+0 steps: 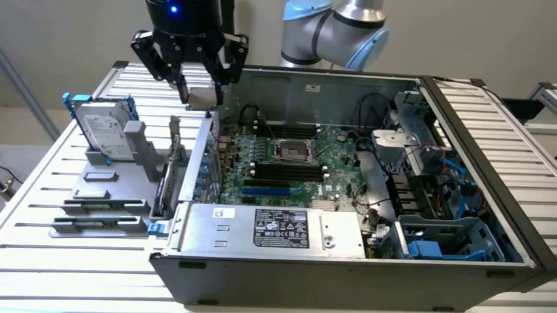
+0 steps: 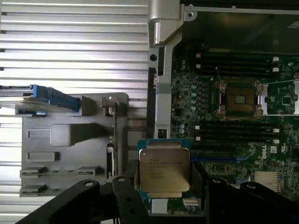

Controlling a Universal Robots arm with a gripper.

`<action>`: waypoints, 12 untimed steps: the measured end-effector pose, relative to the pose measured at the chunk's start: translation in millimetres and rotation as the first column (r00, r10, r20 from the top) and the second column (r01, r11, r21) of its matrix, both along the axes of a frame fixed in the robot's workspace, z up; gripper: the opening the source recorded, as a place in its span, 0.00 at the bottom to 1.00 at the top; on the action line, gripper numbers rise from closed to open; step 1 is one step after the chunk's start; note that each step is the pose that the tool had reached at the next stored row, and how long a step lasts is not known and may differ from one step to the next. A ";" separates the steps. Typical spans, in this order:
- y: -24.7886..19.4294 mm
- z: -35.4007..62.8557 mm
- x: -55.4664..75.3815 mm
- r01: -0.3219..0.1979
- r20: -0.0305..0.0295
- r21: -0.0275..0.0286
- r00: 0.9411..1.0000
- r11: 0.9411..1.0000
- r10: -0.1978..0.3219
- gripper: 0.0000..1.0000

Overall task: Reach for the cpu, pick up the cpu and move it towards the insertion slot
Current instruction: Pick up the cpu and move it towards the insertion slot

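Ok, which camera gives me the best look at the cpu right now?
The wrist view: the cpu faces the camera, its silver top and printed text plain, held in the gripper. In the exterior view it is a small pale square between the fingers, above the case's edge, with no detail.

A robotics lab bench for computer assembly.
A blue-jointed silver robot arm (image 1: pixel 335 32) stands behind an opened dark grey desktop computer case (image 1: pixel 348 267) on a ribbed aluminium slatted table (image 1: pixel 78 254), beside a grey plastic parts fixture (image 1: pixel 109 189).
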State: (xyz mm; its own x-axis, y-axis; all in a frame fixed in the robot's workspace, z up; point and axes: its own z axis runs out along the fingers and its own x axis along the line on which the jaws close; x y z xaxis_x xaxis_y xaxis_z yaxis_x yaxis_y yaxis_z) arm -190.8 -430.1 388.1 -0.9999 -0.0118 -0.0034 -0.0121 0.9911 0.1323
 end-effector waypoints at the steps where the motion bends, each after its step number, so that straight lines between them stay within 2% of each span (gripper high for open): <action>1: 0.0 0.0 4.5 0.000 0.000 0.000 1.000 1.000 0.000 0.55; 12: 0.8 0.1 54.6 0.000 -0.003 0.000 1.000 1.000 0.000 0.55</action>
